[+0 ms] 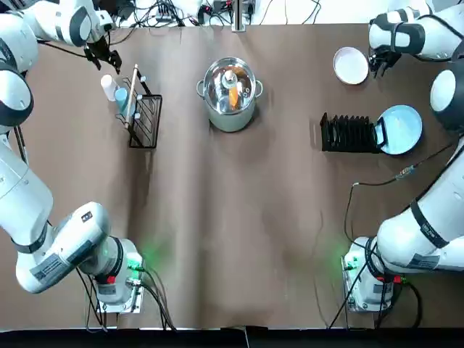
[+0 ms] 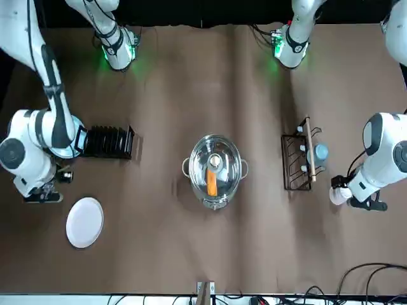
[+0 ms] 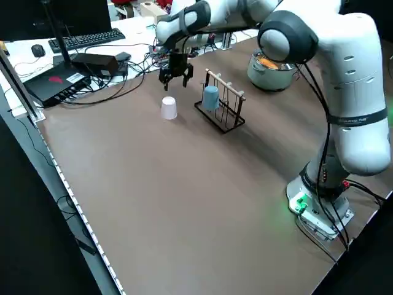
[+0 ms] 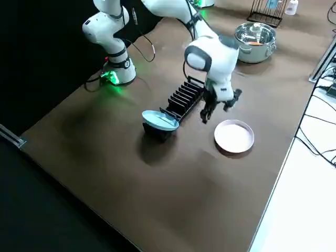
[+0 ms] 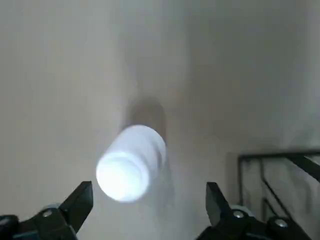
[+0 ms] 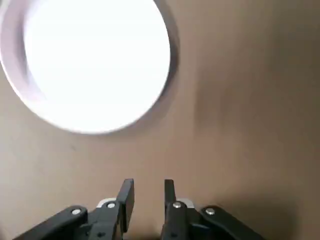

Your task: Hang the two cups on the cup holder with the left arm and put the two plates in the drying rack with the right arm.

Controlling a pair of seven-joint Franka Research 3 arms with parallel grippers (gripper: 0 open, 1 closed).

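On the bench (image 1: 239,217), the drying rack (image 1: 351,135) (right) bears the blue plate (image 1: 400,130); the cup holder (image 1: 147,119) (left), the blue cup (image 3: 210,98). Farther: white cup (image 5: 132,162), left gripper (image 5: 150,192) wide open, empty; white plate (image 6: 95,65), right gripper (image 6: 149,186) partly open, empty. Beyond: cables (image 1: 163,12).

A brown covered table under soft light.

The table surface (image 3: 184,203) is brown, with faint creases and soft shadows. Beyond its far edge there is a white desk (image 3: 132,38), and on it stand a black monitor (image 3: 58,15), a dark keyboard (image 3: 87,39), a black mouse (image 3: 37,50) and many tangled cables. A grey floor (image 3: 37,153) is seen beside the table, and dark black areas lie around.
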